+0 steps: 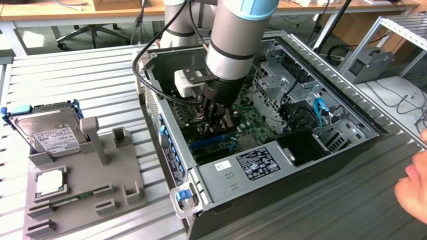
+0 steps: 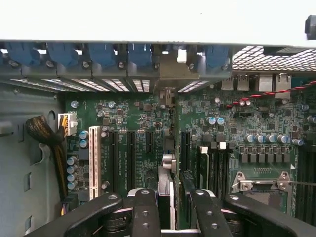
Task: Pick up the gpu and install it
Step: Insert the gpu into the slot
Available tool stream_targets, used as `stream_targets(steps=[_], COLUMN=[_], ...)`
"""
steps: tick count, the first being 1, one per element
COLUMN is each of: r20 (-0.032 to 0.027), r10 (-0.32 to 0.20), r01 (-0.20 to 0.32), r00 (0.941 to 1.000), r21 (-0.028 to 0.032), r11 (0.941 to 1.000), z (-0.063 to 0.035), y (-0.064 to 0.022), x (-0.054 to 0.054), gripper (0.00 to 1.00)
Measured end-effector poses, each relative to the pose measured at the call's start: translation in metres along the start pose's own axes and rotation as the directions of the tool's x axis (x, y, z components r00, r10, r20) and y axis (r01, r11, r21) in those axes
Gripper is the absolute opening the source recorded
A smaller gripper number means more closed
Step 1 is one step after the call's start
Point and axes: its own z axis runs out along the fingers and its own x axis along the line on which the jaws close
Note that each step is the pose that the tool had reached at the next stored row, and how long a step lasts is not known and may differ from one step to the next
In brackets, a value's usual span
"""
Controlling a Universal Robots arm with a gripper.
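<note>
The gpu [image 2: 166,183] appears edge-on in the wrist view as a thin upright card between my two black fingers [image 2: 145,210]. Its silver end bracket [image 2: 173,69] reaches the case's rear slot openings. My gripper [image 2: 170,197] is shut on the gpu, low over the green motherboard [image 2: 123,128] among the black expansion slots. I cannot tell whether the card's edge sits in a slot. In the exterior view my gripper [image 1: 222,122] reaches down inside the open computer case [image 1: 220,185], just above the board.
A grey holder [image 1: 100,200] at the exterior view's left carries a silver hard drive [image 1: 50,132] in a blue frame, a processor chip [image 1: 50,182] and a memory strip [image 1: 70,199]. A person's hand [image 1: 413,187] is at the right edge. Blue latches [image 2: 101,54] line the rear slots.
</note>
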Motion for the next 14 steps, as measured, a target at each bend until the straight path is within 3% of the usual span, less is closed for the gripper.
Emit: stream_targets(steps=[14], r20=[-0.0002], r10=[0.000], r01=[0.000], r00=[1.0000], r21=[-0.0001], r11=[1.0000], z=[0.0127], y=[0.0018], x=[0.000], gripper=[0.29])
